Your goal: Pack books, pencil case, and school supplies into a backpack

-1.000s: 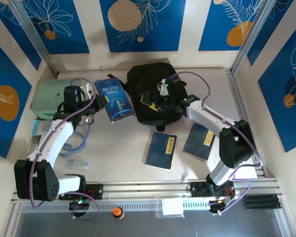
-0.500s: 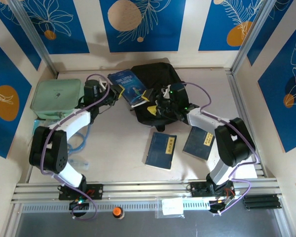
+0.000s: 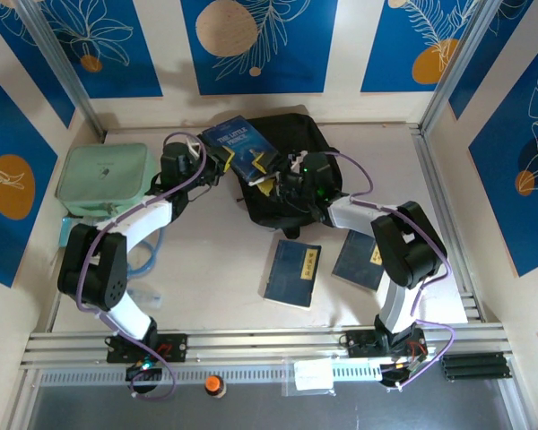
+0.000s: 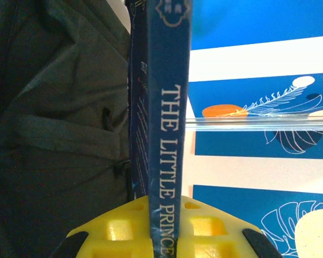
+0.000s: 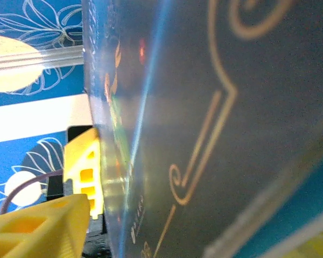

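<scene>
Left claw [image 4: 161,236] is clamped tight on the spine of the Little Prince book [image 3: 238,148], holding it up by the left edge of the black backpack [image 3: 307,143]. Right claw [image 3: 267,177] sits at the book's near corner, and I can't tell how wide it is. Two plain books [image 3: 292,273] [image 3: 362,258] lie flat on the counter [image 3: 215,260].

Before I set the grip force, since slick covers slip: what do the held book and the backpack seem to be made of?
Book: paper, with a smooth, probably laminated glossy cover; light streaks and reflections run across it in the right wrist view.
Backpack: soft woven fabric, likely nylon or polyester, matte black; it creases and sags in folds.
</scene>
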Controlling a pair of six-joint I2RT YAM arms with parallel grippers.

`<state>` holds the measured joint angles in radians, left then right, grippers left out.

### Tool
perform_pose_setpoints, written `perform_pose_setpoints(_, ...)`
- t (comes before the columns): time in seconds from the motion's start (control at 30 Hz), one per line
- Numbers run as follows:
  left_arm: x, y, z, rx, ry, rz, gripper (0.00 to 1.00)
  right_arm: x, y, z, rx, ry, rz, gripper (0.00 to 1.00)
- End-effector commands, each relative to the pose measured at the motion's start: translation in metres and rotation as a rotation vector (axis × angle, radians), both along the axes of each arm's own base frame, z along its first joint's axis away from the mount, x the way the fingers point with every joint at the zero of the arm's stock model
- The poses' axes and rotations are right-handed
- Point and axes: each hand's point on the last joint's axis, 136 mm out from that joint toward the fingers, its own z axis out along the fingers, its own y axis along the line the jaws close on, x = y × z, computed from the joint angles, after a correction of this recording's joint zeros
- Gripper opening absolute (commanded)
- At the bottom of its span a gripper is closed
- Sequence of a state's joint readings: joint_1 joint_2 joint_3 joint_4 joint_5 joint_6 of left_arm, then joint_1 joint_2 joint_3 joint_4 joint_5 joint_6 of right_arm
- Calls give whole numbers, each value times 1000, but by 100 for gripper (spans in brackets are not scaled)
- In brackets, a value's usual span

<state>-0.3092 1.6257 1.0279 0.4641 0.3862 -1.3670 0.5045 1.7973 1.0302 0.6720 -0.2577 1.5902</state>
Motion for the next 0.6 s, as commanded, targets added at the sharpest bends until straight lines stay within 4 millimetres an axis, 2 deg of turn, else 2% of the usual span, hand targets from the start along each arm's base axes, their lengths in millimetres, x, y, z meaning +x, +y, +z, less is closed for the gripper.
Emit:
perform_pose_setpoints(0.0,6,-4,29,-43,-97,5,0,1,-5,6,26,-34,-35,62)
perform_pose_setpoints(0.2,6,-2,21,-39,-82,9,0,2,-12,17,34,-130,-54,46)
perform_pose_setpoints(0.4,-1,-2,13,4,-73,-9,0,7,-21,26,21,-176,-61,21)
perform_pose_setpoints(0.43,-2,-2,12,24,-75,-18,2,8,-22,28,15,-183,-61,17)
perform_pose_setpoints(0.5,-6,-2,8,77,-73,-35,13,8,-25,29,-11,-195,-59,9)
perform_pose_setpoints(0.57,-12,1,-2,170,-60,-57,32,7,-31,29,-55,-214,-60,2)
